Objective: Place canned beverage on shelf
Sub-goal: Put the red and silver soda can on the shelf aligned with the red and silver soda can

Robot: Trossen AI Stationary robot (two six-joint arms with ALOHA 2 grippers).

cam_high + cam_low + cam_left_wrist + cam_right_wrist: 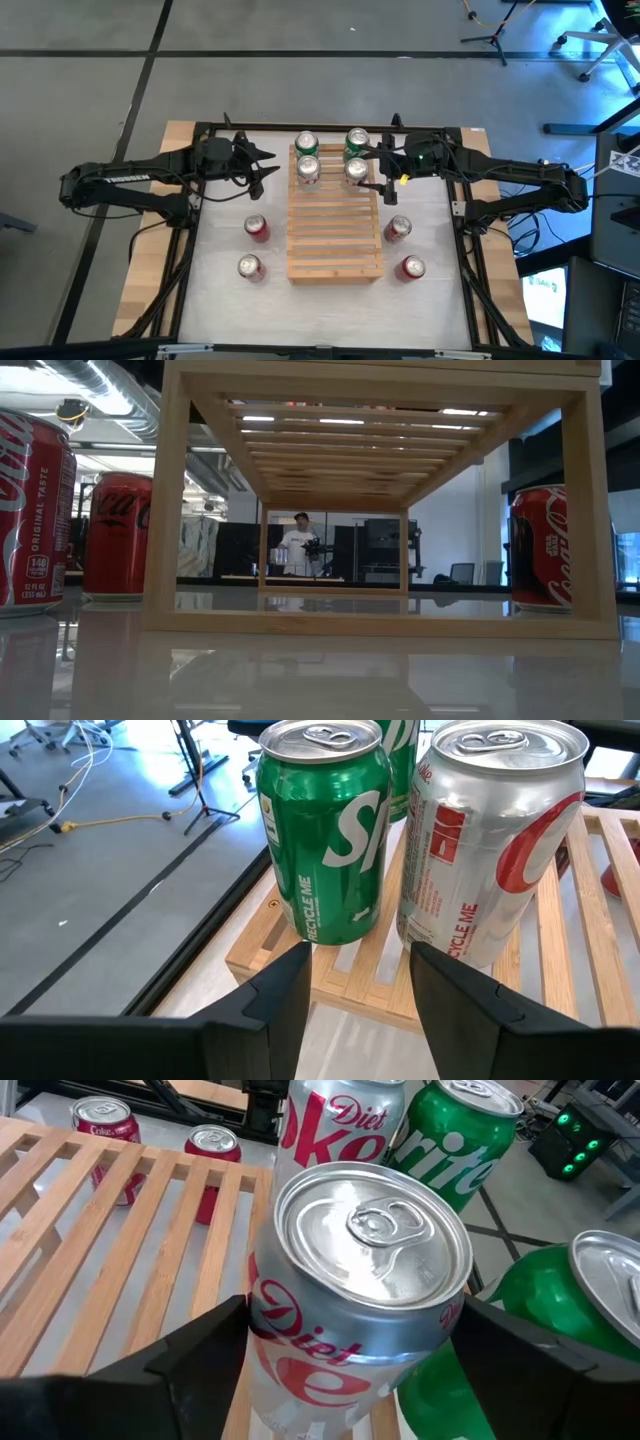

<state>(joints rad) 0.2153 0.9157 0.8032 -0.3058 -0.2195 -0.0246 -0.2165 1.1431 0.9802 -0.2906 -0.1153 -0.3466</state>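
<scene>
The table [225,300] has a white, slightly shiny top with pale wooden edges, and it stands on a grey floor with dark lines. In the middle of it stands the shelf [334,235], a flat rectangular rack made of light bamboo slats with gaps between them; from the low view it is an open wooden frame on thin legs.

There are eight cans, all smooth metal cylinders with silver lids. Four stand on the far end of the shelf: two green cans [306,143] [357,138] at the far edge and two silver cans [308,169] [356,169] just in front of them. Four red cans stand on the table: two [256,227] [249,267] to the left of the shelf and two [397,228] [412,268] to the right of it.

The right gripper [372,172] is at the far right corner of the shelf. Its dark fingers [190,1355] are spread wide, one on each side of the silver can there, which stands upright on the slats; I cannot tell if they touch it. The left gripper [268,166] is just beside the far left corner of the shelf, with its fingers partly open and nothing between them.

A person [298,550] stands far behind the shelf in the room.
</scene>
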